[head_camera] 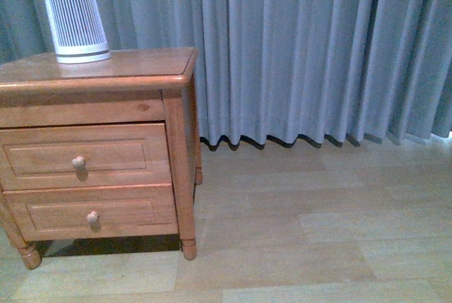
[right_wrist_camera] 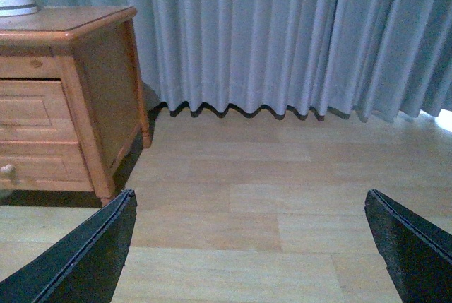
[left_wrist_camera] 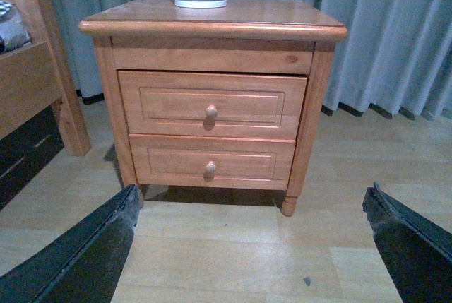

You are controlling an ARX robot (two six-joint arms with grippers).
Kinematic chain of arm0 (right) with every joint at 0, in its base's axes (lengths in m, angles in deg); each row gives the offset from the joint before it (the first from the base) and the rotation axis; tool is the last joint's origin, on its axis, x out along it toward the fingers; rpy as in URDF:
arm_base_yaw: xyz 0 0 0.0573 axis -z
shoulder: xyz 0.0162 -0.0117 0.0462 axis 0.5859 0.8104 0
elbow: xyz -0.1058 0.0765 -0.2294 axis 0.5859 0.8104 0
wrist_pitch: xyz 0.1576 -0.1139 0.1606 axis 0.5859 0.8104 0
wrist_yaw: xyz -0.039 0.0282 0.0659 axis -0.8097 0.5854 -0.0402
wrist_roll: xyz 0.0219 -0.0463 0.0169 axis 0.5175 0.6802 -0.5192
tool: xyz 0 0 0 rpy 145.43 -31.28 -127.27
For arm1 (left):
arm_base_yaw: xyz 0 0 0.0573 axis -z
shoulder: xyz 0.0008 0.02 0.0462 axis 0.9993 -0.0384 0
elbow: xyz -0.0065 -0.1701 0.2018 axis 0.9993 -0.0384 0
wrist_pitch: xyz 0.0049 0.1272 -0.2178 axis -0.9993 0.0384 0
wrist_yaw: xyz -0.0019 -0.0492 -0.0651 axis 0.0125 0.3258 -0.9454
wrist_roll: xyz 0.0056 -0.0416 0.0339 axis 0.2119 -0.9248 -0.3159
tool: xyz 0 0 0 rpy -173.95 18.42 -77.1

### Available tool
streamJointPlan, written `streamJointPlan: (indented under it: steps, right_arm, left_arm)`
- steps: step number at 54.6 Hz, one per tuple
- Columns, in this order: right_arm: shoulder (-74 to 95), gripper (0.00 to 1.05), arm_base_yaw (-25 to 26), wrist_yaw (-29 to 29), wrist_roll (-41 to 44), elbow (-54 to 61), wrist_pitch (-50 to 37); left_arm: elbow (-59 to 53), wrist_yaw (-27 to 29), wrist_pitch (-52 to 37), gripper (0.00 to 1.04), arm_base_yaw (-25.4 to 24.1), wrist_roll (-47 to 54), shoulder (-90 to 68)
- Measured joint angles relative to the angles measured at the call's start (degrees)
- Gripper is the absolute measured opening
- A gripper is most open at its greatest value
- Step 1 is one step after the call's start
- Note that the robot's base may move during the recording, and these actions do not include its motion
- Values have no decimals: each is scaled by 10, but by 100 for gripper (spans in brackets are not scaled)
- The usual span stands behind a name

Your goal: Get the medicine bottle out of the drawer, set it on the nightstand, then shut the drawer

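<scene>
Left tool (left_wrist_camera: 251, 190) spread wide, low before drawer (left_wrist_camera: 212, 104), right tool (right_wrist_camera: 251, 193) spread above floor (right_wrist_camera: 233, 176)

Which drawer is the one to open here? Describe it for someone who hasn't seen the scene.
Find the orange-brown wooden nightstand in front of the grey curtain, with a white ribbed appliance on top. It has two knobbed drawers stacked on its front. The target is the upper drawer, below the plain panel under the top and taller than the lower drawer beneath it.
</scene>
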Motion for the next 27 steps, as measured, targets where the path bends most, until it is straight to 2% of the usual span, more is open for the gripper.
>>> streamJointPlan:
  steps: [11,15,17,23,27]
  right_arm:
    - [0,98,0,0,0,0,0]
    - [0,98,0,0,0,0,0]
    - [0,98,0,0,0,0,0]
    - [0,98,0,0,0,0,0]
    - [0,98,0,0,0,0,0]
  left_arm:
    - [0,0,0,98,0,0,0]
    - [45,13,94,98,-7,-40,-71]
    - [70,6,106,98,-21,-47,-123]
    - [188,-36,3,98,-76,-43,-329]
    - [255,-49,-78,98,-90,-26,-434]
